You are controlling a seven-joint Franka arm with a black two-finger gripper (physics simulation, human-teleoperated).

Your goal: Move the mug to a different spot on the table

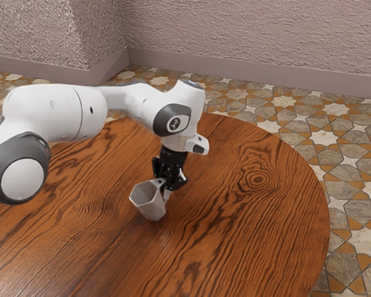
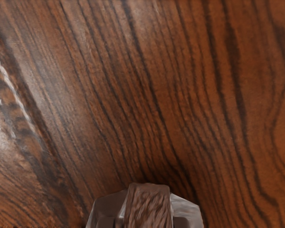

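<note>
A pale grey faceted mug (image 1: 148,200) hangs tilted near the middle of the round wooden table (image 1: 253,229), its mouth turned toward the exterior view's upper left. My black gripper (image 1: 167,184) reaches down from above and is shut on the mug's handle on the side toward the exterior view's right. The mug's base looks slightly off the tabletop. In the wrist view the mug (image 2: 145,209) sits just under my hand as a blurred grey shape with wood grain reflected in it, over the table (image 2: 142,95).
The table's curved edge (image 1: 324,204) runs down the exterior view's right side, with patterned floor tiles (image 1: 352,142) beyond it. My white arm (image 1: 62,117) crosses the table's left part. Bare wood surrounds the mug on all sides.
</note>
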